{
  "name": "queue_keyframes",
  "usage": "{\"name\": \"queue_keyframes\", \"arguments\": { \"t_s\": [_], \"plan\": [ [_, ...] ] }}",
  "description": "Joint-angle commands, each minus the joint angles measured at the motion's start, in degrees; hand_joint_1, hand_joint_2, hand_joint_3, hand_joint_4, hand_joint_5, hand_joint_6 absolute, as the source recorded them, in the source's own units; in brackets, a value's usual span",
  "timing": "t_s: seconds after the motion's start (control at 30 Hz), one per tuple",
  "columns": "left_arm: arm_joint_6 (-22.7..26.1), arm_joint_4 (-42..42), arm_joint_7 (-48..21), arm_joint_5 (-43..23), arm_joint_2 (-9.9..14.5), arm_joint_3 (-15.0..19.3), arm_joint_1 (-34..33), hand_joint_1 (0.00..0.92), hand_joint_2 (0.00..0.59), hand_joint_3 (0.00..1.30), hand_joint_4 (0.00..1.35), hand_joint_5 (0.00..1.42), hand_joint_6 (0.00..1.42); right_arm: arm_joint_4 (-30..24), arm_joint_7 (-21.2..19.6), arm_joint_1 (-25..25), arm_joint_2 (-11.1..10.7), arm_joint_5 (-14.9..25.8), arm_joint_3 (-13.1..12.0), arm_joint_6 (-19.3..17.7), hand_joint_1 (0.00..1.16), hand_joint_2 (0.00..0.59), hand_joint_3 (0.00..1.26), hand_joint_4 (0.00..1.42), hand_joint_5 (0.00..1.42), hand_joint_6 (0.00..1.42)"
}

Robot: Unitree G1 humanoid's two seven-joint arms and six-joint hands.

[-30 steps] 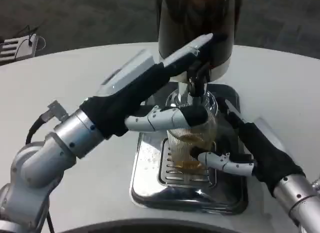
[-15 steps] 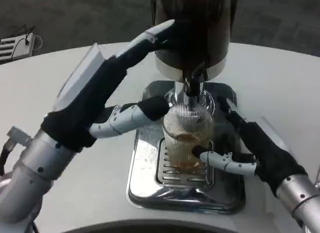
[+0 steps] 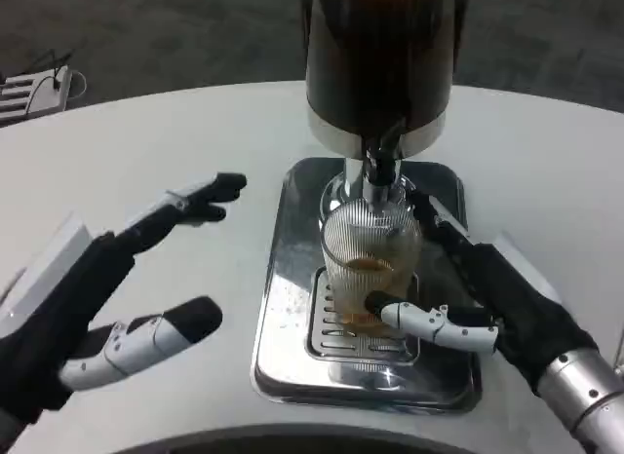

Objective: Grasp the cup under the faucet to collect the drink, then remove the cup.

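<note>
The ribbed cup (image 3: 369, 264), standing upright, is holding amber drink (image 3: 363, 269); the right hand (image 3: 468, 288) is open around it, the left hand (image 3: 117, 279) hovering spread, empty.

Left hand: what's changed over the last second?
The left hand came off the faucet lever and the cup, pulling back left and toward the robot; it now hovers open over the table. The right hand stays open around the cup, which sits partly filled on the drip tray under the dispenser.
</note>
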Motion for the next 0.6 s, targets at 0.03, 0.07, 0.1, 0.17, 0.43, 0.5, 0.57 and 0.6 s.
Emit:
{"name": "queue_keyframes", "arguments": {
  "t_s": [0.03,0.07,0.1,0.17,0.43,0.5,0.57,0.6],
  "plan": [
    [-0.3,-1.7,-1.2,0.1,1.8,1.0,4.8,0.0,0.121,0.19,0.17,0.24,0.19,0.5,-1.6,0.2,1.0,-0.6,1.1,-1.1,0.72,0.244,0.0,0.0,0.0,0.07],
    [-0.5,-1.9,-1.4,0.5,2.1,1.2,5.7,0.0,0.122,0.19,0.17,0.24,0.19,1.0,-2.1,-0.3,1.3,-0.8,1.2,-1.3,0.72,0.244,0.0,0.0,0.0,0.07],
    [-0.7,-2.0,-1.6,0.8,2.5,1.3,6.6,0.0,0.122,0.19,0.17,0.24,0.19,1.4,-2.5,-0.6,1.5,-0.9,1.3,-1.5,0.72,0.244,0.0,0.0,0.0,0.07],
    [-0.8,-2.1,-1.9,1.3,3.0,1.4,7.8,0.0,0.123,0.19,0.16,0.22,0.19,2.4,-3.2,-1.5,1.9,-1.1,1.7,-1.9,0.72,0.244,0.0,0.0,0.0,0.07],
    [-0.7,-3.0,-2.2,3.8,4.0,1.1,11.8,0.0,0.122,0.18,0.15,0.21,0.16,8.6,-6.2,-4.2,4.6,-1.7,2.8,-4.5,0.72,0.244,0.0,0.0,0.0,0.07],
    [-0.6,-3.2,-2.3,4.5,4.2,0.8,12.4,0.0,0.121,0.18,0.15,0.21,0.16,10.1,-6.9,-4.9,5.2,-1.7,3.0,-5.5,0.72,0.244,0.0,0.0,0.0,0.07],
    [-0.2,-3.2,-2.5,5.0,4.5,0.7,12.8,0.0,0.121,0.18,0.15,0.2,0.16,11.3,-7.3,-5.5,5.8,-1.7,3.2,-6.3,0.72,0.244,0.0,0.0,0.0,0.07],
    [0.1,-3.1,-2.6,5.3,4.6,0.7,12.9,0.0,0.121,0.18,0.15,0.2,0.16,11.8,-7.6,-5.9,6.1,-1.8,3.4,-6.6,0.72,0.244,0.0,0.0,0.0,0.07]
  ]
}}
